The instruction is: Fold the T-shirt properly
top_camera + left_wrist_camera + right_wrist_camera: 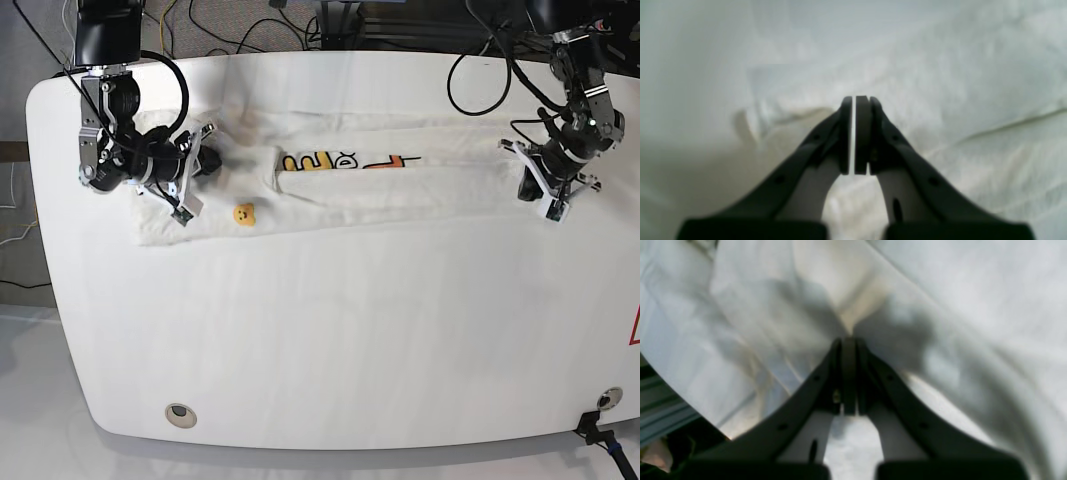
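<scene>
Cloth of the T-shirt (940,290) is pinched in the right claw (848,373); left claw (853,136) seemingly nips fabric too.

shirt (400,180) on table (330,340), along its far edge | right gripper (195,165) at shirt's left end | left gripper (548,190) at shirt's right end | bear mark (243,213) near right gripper

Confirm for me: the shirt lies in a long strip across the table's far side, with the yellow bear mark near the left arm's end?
Not quite. The T-shirt does lie as a long strip, but the base view shows the yellow bear mark near the right gripper, not the left gripper.
</scene>
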`<action>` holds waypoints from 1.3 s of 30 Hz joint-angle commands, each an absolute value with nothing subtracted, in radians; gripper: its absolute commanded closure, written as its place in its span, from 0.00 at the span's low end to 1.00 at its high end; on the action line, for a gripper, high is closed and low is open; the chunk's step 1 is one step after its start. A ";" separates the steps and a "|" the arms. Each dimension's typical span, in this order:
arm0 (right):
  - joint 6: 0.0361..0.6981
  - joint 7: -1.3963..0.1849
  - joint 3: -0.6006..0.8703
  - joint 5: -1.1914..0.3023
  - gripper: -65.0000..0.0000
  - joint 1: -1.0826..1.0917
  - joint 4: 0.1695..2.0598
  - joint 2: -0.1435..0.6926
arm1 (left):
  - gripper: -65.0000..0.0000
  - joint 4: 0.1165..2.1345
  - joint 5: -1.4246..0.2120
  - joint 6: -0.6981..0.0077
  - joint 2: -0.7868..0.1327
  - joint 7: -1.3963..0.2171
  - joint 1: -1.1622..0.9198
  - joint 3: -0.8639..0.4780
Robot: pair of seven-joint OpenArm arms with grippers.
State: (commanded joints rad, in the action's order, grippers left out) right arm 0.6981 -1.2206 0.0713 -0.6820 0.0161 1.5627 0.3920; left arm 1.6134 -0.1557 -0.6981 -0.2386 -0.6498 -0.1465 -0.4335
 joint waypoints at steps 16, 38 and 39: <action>0.698 -1.277 0.093 -0.668 1.00 -0.005 1.910 0.337 | 1.00 1.707 -0.154 -0.698 -0.239 -0.648 -0.139 -0.430; 0.538 -1.076 0.133 -0.668 1.00 -0.127 1.926 0.308 | 1.00 1.825 -0.151 -0.698 -0.252 -0.650 -0.260 -0.636; 0.538 -1.076 0.133 -0.668 1.00 -0.127 1.926 0.309 | 1.00 1.825 -0.151 -0.698 -0.252 -0.650 -0.260 -0.650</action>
